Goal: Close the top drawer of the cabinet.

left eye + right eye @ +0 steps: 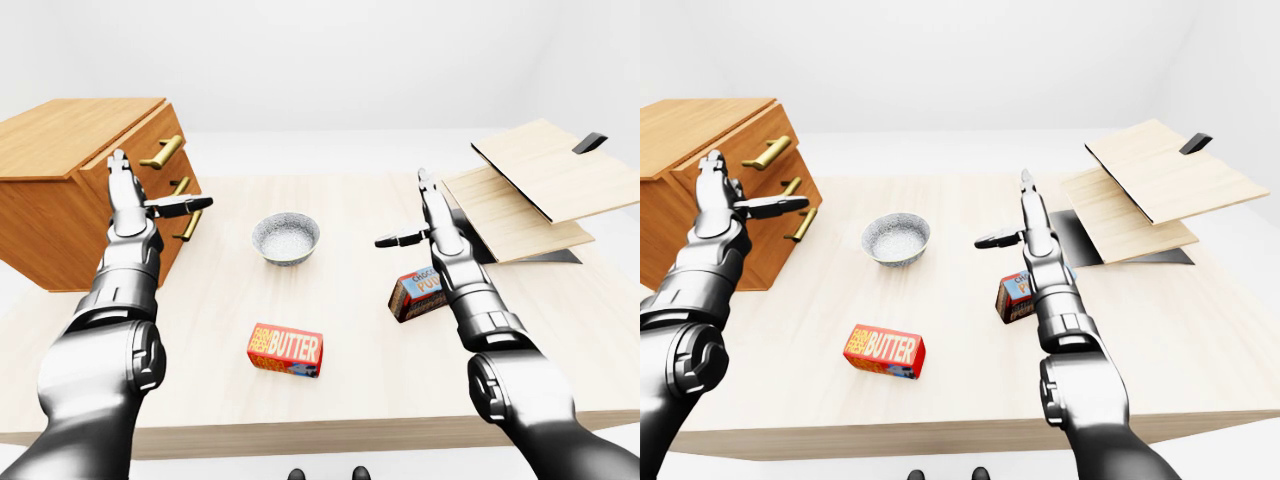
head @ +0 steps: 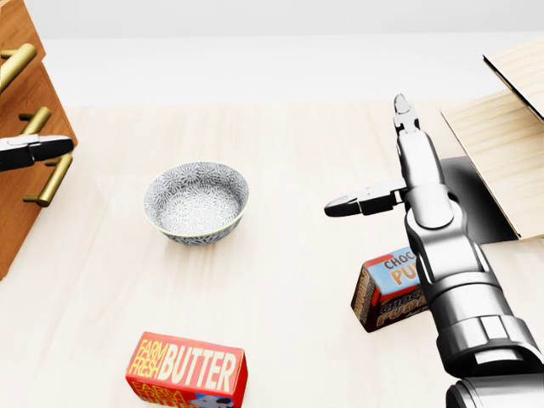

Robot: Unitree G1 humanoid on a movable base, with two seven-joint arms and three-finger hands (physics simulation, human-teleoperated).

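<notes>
Near the table's left edge, the left hand [image 1: 150, 205] is raised with its fingers spread, two pointing up and one [image 1: 188, 205] stretched sideways across the face of the cabinet [image 1: 60, 185]; it grips nothing, and whether that finger touches the wood I cannot tell. Just beside the hand is the top drawer [image 1: 735, 160], whose front stands out slightly from the cabinet body in the right-eye view; its brass handle [image 1: 162, 152] sits above the outstretched finger, and two more brass handles lie below on the lower drawers. The cabinet itself stands on the table's left end, turned at an angle to the edge.

Toward the middle of the table [image 2: 289, 144], the right hand [image 2: 382, 166] is likewise held open and empty, one finger up and one [image 2: 357, 202] pointing left; it hovers above the bare wood, apart from everything. Between the two hands sits a grey patterned bowl [image 2: 196, 202], upright. Below the right forearm, a chocolate pudding box [image 2: 387, 289] lies tilted, partly hidden by the arm. Near the table's bottom edge, left of centre, a red butter box [image 2: 187, 370] lies flat, its label readable. At the table's right end, two pale wooden boards [image 1: 545, 170] are stacked askew over a dark mat [image 1: 545, 257], the upper board carrying a small black handle at its far corner.
</notes>
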